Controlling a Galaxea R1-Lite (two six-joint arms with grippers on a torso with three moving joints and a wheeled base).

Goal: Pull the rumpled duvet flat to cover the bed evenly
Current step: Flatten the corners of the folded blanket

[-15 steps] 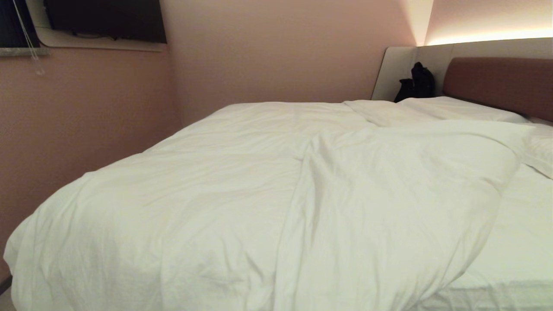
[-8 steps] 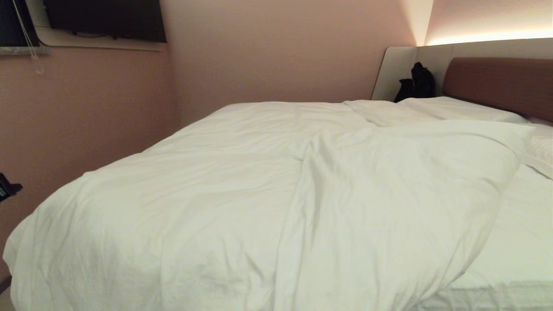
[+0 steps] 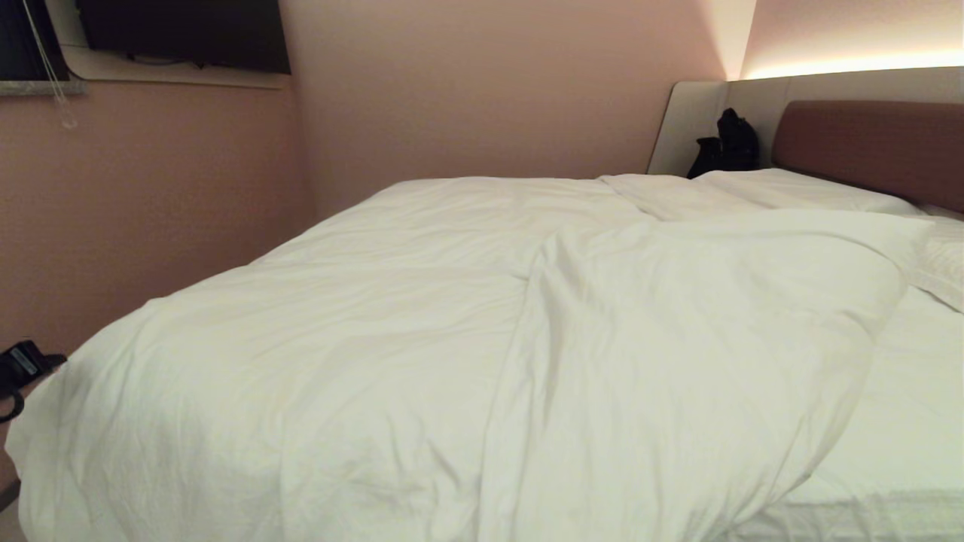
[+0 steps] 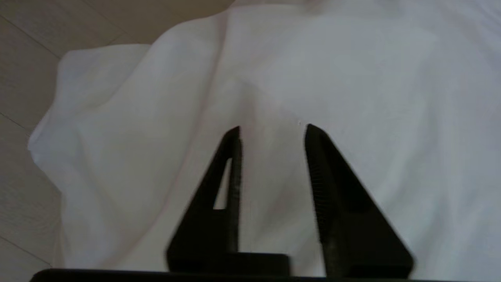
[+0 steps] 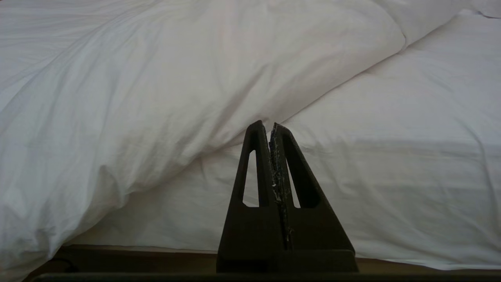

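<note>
The white puffy duvet [image 3: 452, 339] lies rumpled on the bed [image 3: 904, 421], bunched toward the left, with a thick fold running down its middle. On the right the mattress sheet is bare. My left gripper [image 4: 272, 127] hovers open above the duvet's near left corner [image 4: 117, 117], with only cloth behind the gap between its fingers. A black part of the left arm [image 3: 22, 365] shows at the head view's left edge, beside that corner. My right gripper [image 5: 268, 125] is shut and empty, level with the bed's side, where the duvet's edge [image 5: 156, 117] meets the sheet [image 5: 391, 156].
White pillows [image 3: 791, 188] lie by the brown headboard [image 3: 874, 147], with a black object [image 3: 727, 143] in the corner behind them. A pink wall [image 3: 151, 211] runs close along the bed's left side. Pale floor [image 4: 23, 58] shows beyond the hanging duvet corner.
My left arm has come into the head view at the left edge and sunk lower, closer to the duvet's corner. The duvet and the bed look unchanged.
</note>
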